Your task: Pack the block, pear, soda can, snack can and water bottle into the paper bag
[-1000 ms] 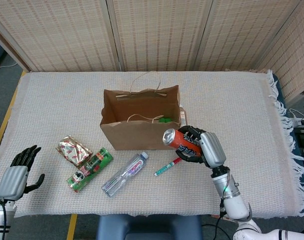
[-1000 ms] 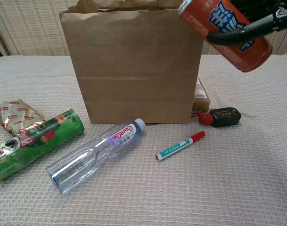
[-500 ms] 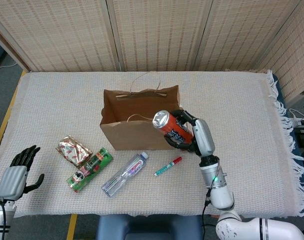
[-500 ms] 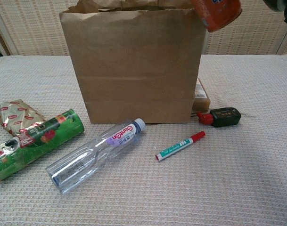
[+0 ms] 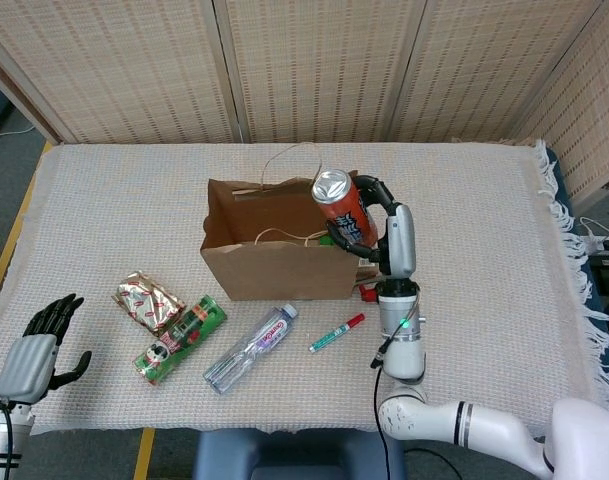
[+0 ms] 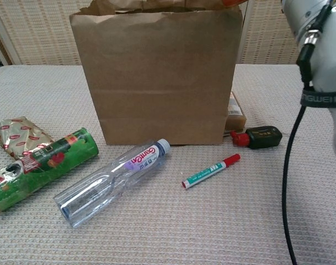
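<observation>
My right hand (image 5: 380, 228) grips an orange soda can (image 5: 341, 209), tilted, over the right end of the open paper bag (image 5: 274, 268). Something green (image 5: 328, 240) lies inside the bag under the can. The bag stands upright and fills the middle of the chest view (image 6: 156, 83). In front of it lie the clear water bottle (image 5: 249, 348) (image 6: 110, 185) and, further left, the green snack can (image 5: 181, 338) (image 6: 43, 163). A brown block (image 6: 236, 111) rests against the bag's right side. My left hand (image 5: 36, 348) hovers open by the table's front left corner.
A gold foil packet (image 5: 149, 299) lies left of the snack can. A green and red marker (image 5: 336, 333) (image 6: 211, 171) lies right of the bottle. A small black and red object (image 6: 260, 136) sits by the block. My right forearm (image 6: 318, 61) rises at the right.
My right hand has carried the soda can up and back, from in front of the bag's right corner to above its opening. The left hand has stayed put.
</observation>
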You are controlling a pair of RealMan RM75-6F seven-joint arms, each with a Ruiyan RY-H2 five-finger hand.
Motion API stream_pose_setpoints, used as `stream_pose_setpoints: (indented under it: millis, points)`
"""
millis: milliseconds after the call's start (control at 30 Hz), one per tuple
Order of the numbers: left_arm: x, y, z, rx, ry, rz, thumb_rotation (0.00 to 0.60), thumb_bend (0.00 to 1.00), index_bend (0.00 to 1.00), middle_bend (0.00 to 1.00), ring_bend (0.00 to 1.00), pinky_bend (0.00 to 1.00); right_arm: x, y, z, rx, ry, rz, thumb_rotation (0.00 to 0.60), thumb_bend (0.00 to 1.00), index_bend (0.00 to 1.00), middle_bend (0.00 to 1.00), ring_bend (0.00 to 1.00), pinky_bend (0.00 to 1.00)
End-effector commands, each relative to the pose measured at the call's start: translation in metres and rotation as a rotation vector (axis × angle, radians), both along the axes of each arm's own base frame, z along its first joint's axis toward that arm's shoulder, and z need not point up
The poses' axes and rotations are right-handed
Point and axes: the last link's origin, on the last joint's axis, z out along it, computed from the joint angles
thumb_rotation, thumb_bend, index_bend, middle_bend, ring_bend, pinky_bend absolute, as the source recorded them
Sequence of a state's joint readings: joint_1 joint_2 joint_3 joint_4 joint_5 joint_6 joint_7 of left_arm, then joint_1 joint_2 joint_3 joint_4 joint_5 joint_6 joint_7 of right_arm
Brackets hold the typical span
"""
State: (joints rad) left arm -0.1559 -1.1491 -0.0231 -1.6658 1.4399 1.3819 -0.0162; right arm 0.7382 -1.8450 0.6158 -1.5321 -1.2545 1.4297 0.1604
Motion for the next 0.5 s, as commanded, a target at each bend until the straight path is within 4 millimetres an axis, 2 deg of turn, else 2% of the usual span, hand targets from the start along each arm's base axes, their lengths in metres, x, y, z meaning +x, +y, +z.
stream_pose_setpoints:
  millis: [33,233,300,333,367,400,500]
  points:
    - [0.0,0.0,0.0,-0.003,0.0,0.002,0.6,0.38,0.05,0.0,0.0,0.09,0.017,-0.022,-0.02,-0.024,-0.041,-0.017,0.6,0.41,0.72,0.57,0.49,0.69]
    - [-0.001,0.0,0.001,-0.003,-0.008,0.014,0.6,0.38,0.05,0.0,0.0,0.09,0.024,-0.044,-0.041,-0.011,-0.007,-0.04,0.6,0.4,0.7,0.57,0.46,0.67]
    - [-0.002,0.001,0.001,-0.005,-0.007,0.016,0.6,0.38,0.05,0.0,0.0,0.09,0.025,-0.049,-0.05,0.01,0.036,-0.042,0.6,0.4,0.65,0.55,0.42,0.62]
    - [-0.002,0.001,0.001,-0.006,-0.006,0.016,0.6,0.38,0.05,0.0,0.0,0.09,0.025,-0.051,-0.053,0.02,0.056,-0.043,0.6,0.39,0.6,0.52,0.38,0.58]
    - [-0.002,0.0,0.001,-0.006,-0.006,0.015,0.6,0.38,0.05,0.0,0.0,0.09,0.016,-0.047,-0.05,-0.002,0.059,-0.059,0.6,0.34,0.51,0.46,0.32,0.52]
    - [-0.002,0.0,0.001,-0.006,-0.006,0.015,0.6,0.38,0.05,0.0,0.0,0.09,0.007,-0.033,-0.047,0.004,0.078,-0.043,0.6,0.27,0.39,0.39,0.24,0.45]
    - [-0.002,0.0,0.001,-0.006,-0.008,0.014,0.6,0.38,0.05,0.0,0.0,0.09,-0.003,-0.023,-0.043,0.068,0.127,-0.045,0.6,0.1,0.06,0.16,0.05,0.25]
